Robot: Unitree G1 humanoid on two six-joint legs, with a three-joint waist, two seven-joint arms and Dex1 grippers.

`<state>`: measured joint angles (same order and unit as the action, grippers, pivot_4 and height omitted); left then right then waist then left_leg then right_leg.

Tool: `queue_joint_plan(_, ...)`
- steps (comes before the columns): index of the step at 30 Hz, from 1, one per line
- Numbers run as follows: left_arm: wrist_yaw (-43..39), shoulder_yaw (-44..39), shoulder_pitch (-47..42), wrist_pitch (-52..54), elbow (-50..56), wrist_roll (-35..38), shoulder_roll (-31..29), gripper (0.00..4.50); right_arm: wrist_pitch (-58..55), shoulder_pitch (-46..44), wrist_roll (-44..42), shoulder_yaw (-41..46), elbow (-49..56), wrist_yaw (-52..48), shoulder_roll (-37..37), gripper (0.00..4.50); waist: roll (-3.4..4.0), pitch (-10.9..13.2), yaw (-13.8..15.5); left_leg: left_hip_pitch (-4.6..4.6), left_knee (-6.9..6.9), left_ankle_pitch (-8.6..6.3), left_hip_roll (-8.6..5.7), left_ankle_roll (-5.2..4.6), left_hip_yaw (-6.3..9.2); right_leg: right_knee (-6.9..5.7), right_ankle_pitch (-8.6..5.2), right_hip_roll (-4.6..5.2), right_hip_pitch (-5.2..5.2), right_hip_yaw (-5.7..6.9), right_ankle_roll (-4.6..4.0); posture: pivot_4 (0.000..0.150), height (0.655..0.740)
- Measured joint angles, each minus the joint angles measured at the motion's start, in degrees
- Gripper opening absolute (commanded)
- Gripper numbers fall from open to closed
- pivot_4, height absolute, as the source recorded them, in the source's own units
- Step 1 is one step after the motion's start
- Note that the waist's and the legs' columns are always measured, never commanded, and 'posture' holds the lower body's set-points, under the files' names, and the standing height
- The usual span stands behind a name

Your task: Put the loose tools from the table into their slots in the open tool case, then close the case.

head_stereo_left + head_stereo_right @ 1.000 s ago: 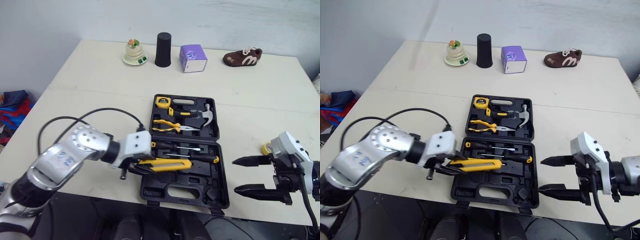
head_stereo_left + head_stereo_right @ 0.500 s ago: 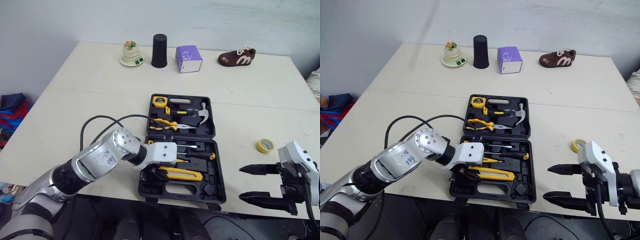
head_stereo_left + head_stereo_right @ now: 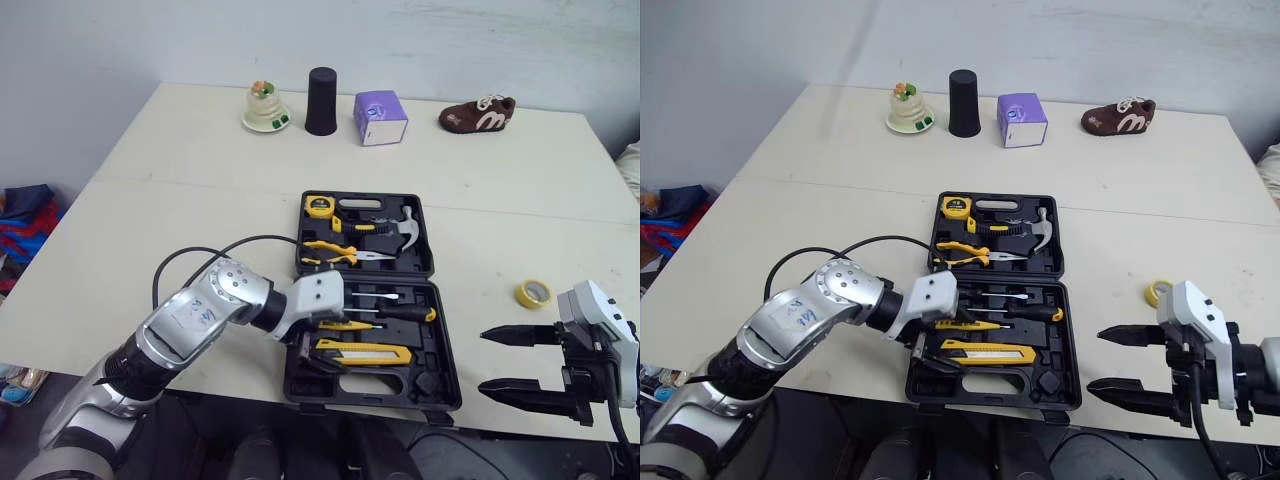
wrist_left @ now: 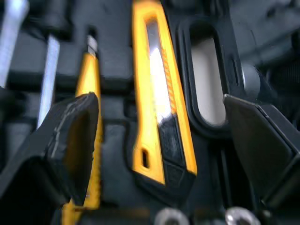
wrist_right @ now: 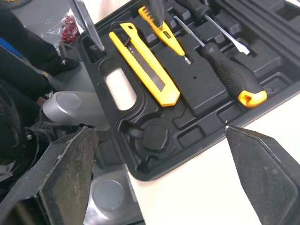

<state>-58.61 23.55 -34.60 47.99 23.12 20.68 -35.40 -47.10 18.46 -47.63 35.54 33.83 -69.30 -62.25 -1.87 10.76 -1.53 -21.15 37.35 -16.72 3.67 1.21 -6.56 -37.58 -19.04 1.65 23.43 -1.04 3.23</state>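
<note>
The left tool (image 3: pixel 308 356) hides part of the tool case's (image 3: pixel 440 395) near-left edge and the slots there.

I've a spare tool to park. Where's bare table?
Bare: left of the tool case, and between it and the back row, figurine to shoe. Crowded: right of the case, by the tape roll and right end effector.

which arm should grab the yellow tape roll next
Right. The yellow tape roll lies on the table just beyond the open right gripper. The left gripper hangs open over the utility knife in the tool case, in its near half.
</note>
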Motion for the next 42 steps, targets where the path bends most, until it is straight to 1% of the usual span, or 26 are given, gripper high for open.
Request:
queue_joint_plan(3, -2.9, -3.4, 3.0, -8.0, -2.0, 1.9, 1.5, 2.25, 0.0, -0.4, 0.0, -0.9, -0.2, 0.2, 0.0, 4.50, 0.00, 0.0, 0.0, 0.00, 0.00, -0.01, -0.03, -0.03, -0.01, 0.01, 0.01, 0.03, -0.01, 0.00, 0.02, 0.150, 0.7383)
queue_joint_plan(7, -6.8, -3.1, 4.4, -15.1, -4.7, 1.7, 1.4, 0.38, 0.1, -1.6, 0.0, -1.5, -0.5, 0.3, 0.0, 4.50, 0.00, 0.0, 0.0, 0.01, -0.02, -0.03, -0.03, -0.05, -0.01, 0.01, 0.02, 0.00, -0.01, 0.00, 0.02, 0.150, 0.7383)
queue_joint_plan(8, -7.4, -2.9, 4.5, -15.9, -5.3, 1.5, 1.3, 0.05, 0.1, -1.7, 0.0, -1.5, -0.5, 0.3, 0.0, 4.50, 0.00, 0.0, 0.0, 0.02, -0.02, -0.03, -0.03, -0.06, -0.01, 0.01, 0.02, 0.00, -0.01, 0.00, 0.02, 0.150, 0.7383)
queue_joint_plan(15, -8.3, 0.3, 4.7, -18.5, -8.7, -3.5, 0.4, 0.05, 0.8, -2.3, 0.9, -2.7, -0.7, 0.4, 0.0, 4.50, 0.00, 0.0, -0.1, 0.00, -0.02, -0.13, -0.03, -0.25, -0.01, 0.01, 0.02, 0.01, 0.00, 0.00, 0.03, 0.150, 0.7383)
queue_joint_plan(24, -7.7, 5.6, 3.3, -22.0, -11.3, -9.6, 1.7, 0.05, 0.9, -2.6, 1.2, -3.3, -0.9, 0.5, 0.0, 4.50, -0.01, -0.1, -0.1, 0.10, -0.03, -0.16, -0.02, -0.29, -0.01, 0.01, 0.02, 0.01, -0.10, 0.00, 0.03, 0.150, 0.7383)
queue_joint_plan(26, -7.8, 6.5, 3.1, -22.9, -11.9, -10.0, 2.3, 0.05, 0.9, -2.9, 1.2, -3.4, -1.1, 0.5, 0.0, 4.50, -0.04, -0.1, 0.0, 0.13, -0.03, -0.17, -0.02, -0.31, -0.01, 0.01, 0.02, 0.01, -0.14, -0.01, 0.03, 0.150, 0.7383)
queue_joint_plan(29, -7.9, 7.2, 2.7, -23.9, -12.0, -11.1, 2.3, 0.05, 0.9, -3.2, 1.2, -3.5, -1.1, 0.5, 0.0, 4.50, -0.05, -0.1, 0.0, 0.18, -0.06, -0.19, -0.02, -0.34, -0.01, 0.05, 0.03, 0.03, -0.44, 0.00, 0.02, 0.150, 0.7383)
queue_joint_plan(32, -8.0, 8.6, 2.1, -24.2, -11.9, -12.4, 2.2, 0.05, 0.9, -3.4, 1.5, -3.8, -1.3, 0.5, 0.0, 4.50, -0.07, -0.1, -0.1, 0.86, -0.23, -0.35, -0.01, -0.43, -0.01, 0.29, 0.01, 0.05, -1.16, 0.00, 0.01, 0.150, 0.7383)
queue_joint_plan(36, -7.2, 9.1, 1.7, -23.9, -12.3, -13.5, 3.0, 0.05, 0.9, -3.8, 2.0, -4.0, -2.2, 0.7, 0.0, 4.50, 0.05, -0.2, -0.1, 1.03, -0.25, -0.39, 0.05, -0.55, -0.02, 0.71, 0.02, 0.07, -1.59, 0.03, 0.03, 0.150, 0.7383)
queue_joint_plan(38, -6.8, 9.1, 1.5, -22.3, -12.4, -13.5, 3.7, 0.05, 1.0, -4.1, 2.0, -4.3, -2.5, 0.8, 0.0, 4.50, 0.05, -0.2, 0.0, 1.04, -0.22, -0.37, 0.02, -0.64, -0.02, 0.83, 0.09, 0.13, -1.70, 0.03, 0.06, 0.150, 0.7383)
queue_joint_plan(42, -6.3, 9.9, 0.5, -16.2, -12.3, -13.5, 4.8, 0.05, 1.4, -4.6, 2.5, -6.1, -2.7, 0.9, 0.0, 4.50, 0.03, -0.4, 0.0, 1.04, -0.24, -0.26, 0.03, -0.84, -0.02, 1.33, 0.14, 0.16, -1.91, 0.02, -0.47, 0.150, 0.7383)
